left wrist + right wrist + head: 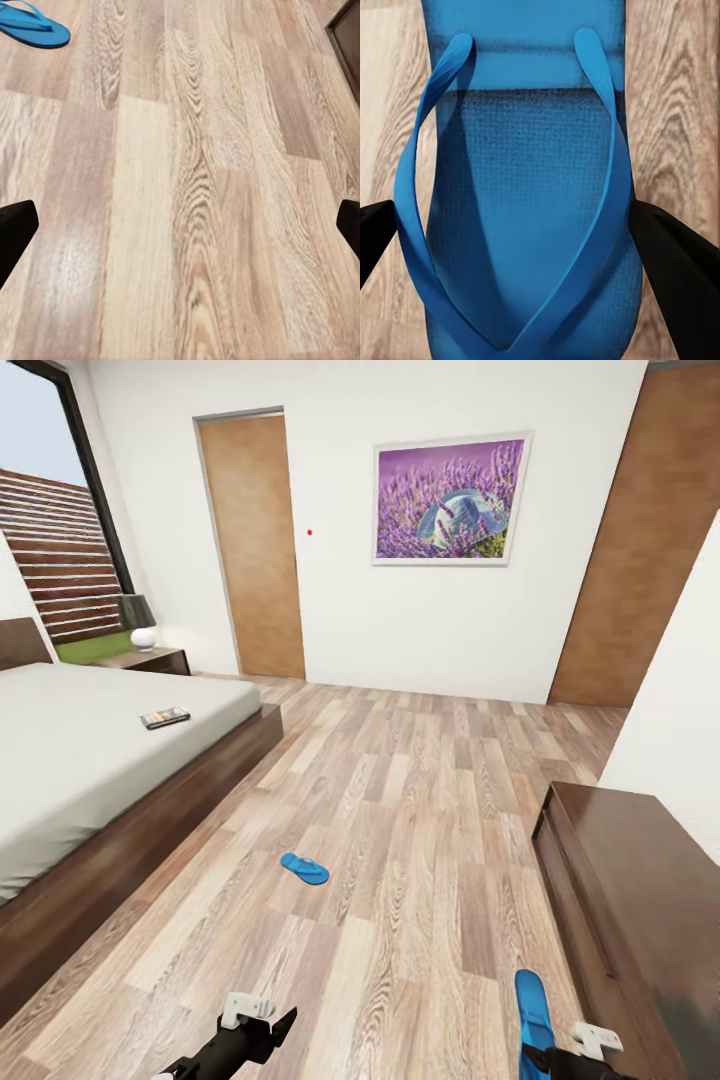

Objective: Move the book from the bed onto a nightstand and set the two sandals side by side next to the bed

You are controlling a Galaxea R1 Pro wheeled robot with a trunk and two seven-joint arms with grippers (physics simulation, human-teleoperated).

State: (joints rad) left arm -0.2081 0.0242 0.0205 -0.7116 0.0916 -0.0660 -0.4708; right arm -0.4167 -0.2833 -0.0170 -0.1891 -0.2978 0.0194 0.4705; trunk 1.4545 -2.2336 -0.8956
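Note:
A blue sandal (304,868) lies flat on the wood floor, about a step out from the bed's (80,760) foot corner; the left wrist view catches it (30,26) ahead of the fingers. My left gripper (265,1032) (180,232) hangs open over bare planks, nothing between its fingers. The second sandal (532,1005) (521,187) is held straps-up in my right gripper (545,1058) (521,247), whose dark fingers (675,259) press against its two sides. The book (165,717) rests on the grey mattress near the bed's far edge. A nightstand (150,658) stands beyond the bed.
A long dark bench (640,900) runs along the right wall, close to my right arm. A lamp (140,622) sits on the nightstand. Two wooden doors (255,550) (640,540) and a purple picture (450,500) are on the far wall. Open floor lies between bed and bench.

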